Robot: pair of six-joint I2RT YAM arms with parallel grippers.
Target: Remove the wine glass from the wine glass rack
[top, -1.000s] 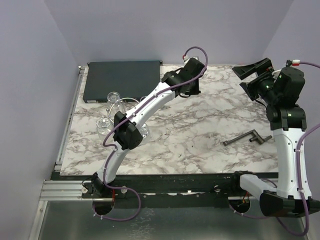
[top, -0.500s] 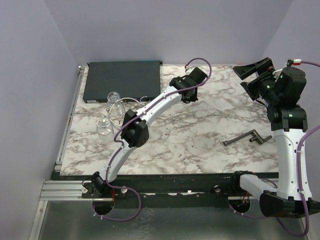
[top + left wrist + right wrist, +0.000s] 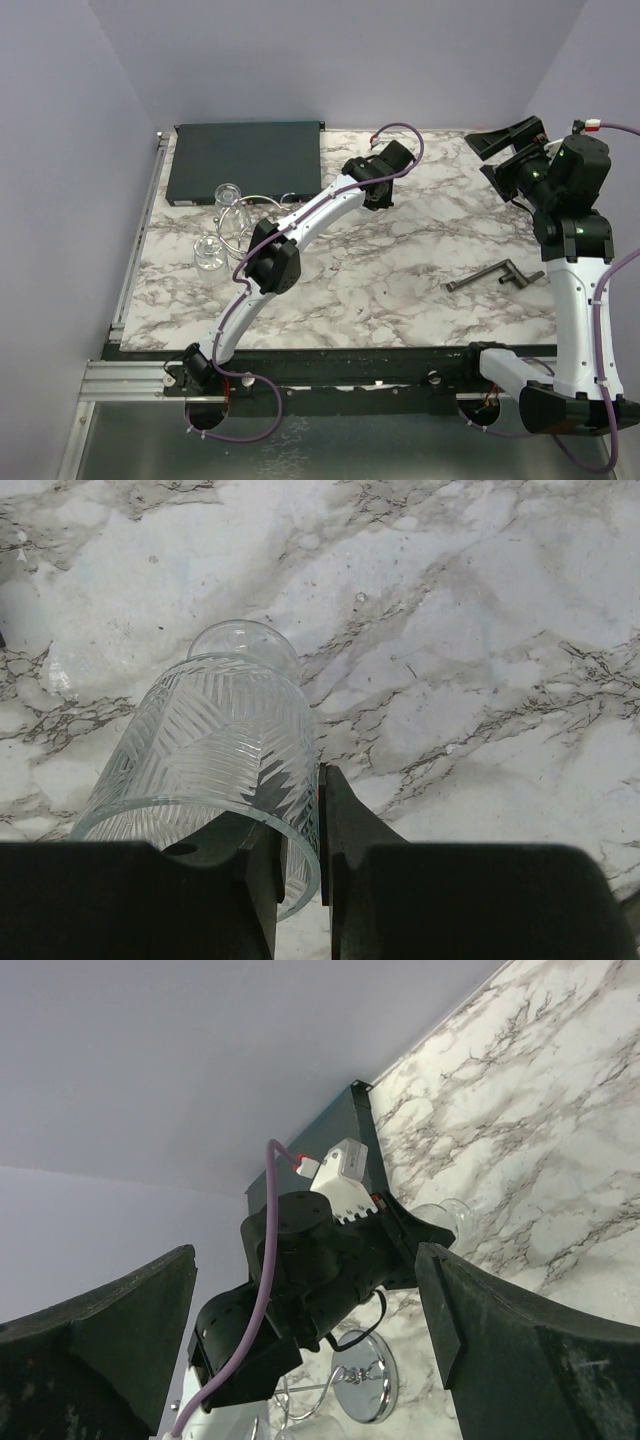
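My left gripper (image 3: 300,830) is shut on the rim of a clear cut-pattern wine glass (image 3: 215,740), one finger inside the bowl and one outside. It holds the glass tilted over the marble, foot away from the camera. In the top view the left gripper (image 3: 378,192) is at mid-table near the back, well right of the chrome wine glass rack (image 3: 243,207). The glass itself is hidden there. The right wrist view shows the glass (image 3: 447,1216) and the rack's disc base (image 3: 366,1380). My right gripper (image 3: 507,150) is open and empty, raised at the far right.
Two more glasses (image 3: 227,195) (image 3: 208,252) are at the rack. A dark flat box (image 3: 245,160) lies at the back left. A dark grey T-shaped bar (image 3: 495,275) lies on the marble at right. Purple walls close in the sides and back.
The left arm's elbow has shifted right and the wrist has come slightly nearer, still holding the glass. The right arm has not moved.
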